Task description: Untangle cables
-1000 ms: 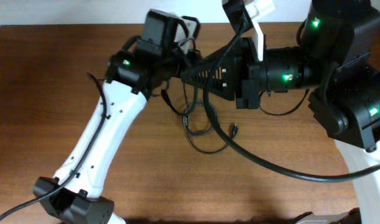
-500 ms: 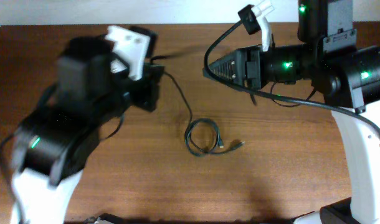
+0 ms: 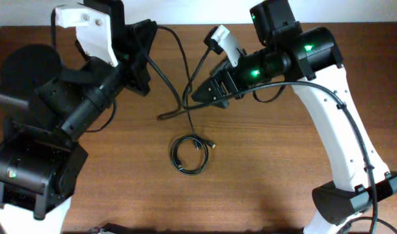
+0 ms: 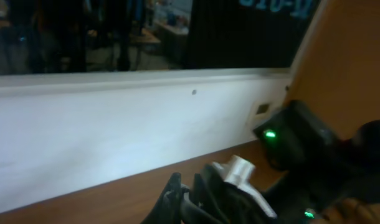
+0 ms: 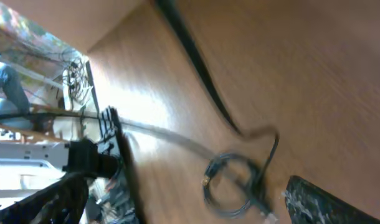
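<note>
We see the coiled cable (image 3: 189, 155) lying flat on the tabletop (image 3: 270, 175), nearest our bases in the overhead view, with its plug end (image 3: 211, 144) on the coil's right side. The right wrist view shows the same coil (image 5: 230, 186), blurred. One strand runs from the coil up past the right gripper's tip to the left gripper. The right gripper is parted, not clamped on the strand. A second, loose cable (image 3: 183, 71) arcs from beside the left gripper (image 3: 145, 57) down to a free end left of the right gripper. The left gripper is closed. Farthest back, a white wall (image 4: 84, 137) runs along the tabletop edge.
</note>
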`<state>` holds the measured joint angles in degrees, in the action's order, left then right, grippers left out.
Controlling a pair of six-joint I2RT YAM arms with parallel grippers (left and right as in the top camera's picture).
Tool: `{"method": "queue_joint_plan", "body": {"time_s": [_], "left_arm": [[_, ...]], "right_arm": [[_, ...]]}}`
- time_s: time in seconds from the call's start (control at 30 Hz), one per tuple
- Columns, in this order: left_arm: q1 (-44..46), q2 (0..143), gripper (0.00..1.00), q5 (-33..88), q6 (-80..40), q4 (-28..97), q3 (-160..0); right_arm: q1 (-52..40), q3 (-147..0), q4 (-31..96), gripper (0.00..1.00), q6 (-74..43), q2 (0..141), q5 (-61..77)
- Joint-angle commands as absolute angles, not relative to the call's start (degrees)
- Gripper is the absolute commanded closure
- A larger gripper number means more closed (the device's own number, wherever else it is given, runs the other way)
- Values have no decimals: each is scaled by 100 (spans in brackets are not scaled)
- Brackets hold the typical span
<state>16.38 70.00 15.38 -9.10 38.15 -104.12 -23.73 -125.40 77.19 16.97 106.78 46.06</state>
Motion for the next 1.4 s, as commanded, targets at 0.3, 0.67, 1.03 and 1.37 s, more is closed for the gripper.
{"method": "queue_joint_plan", "body": {"time_s": [0.3, 0.67, 1.03, 1.37], "left_arm": [[1608, 6969, 68, 2375, -1518, 3763, -10481], [1605, 7441, 20, 1903, -1361, 5448, -10481], [1608, 7441, 18, 1903, -1188, 5927, -10481], [1608, 7441, 18, 1903, -932, 6445, -10481]], "right_arm": [[-2390, -12543, 7177, 96, 1900, 10715, 5730], [-1278, -14462, 5137, 96, -1385, 10595, 6386], [3068, -14494, 6834, 96, -757, 10595, 3826], [5238, -14459, 7231, 96, -1448, 11170, -91]]}}
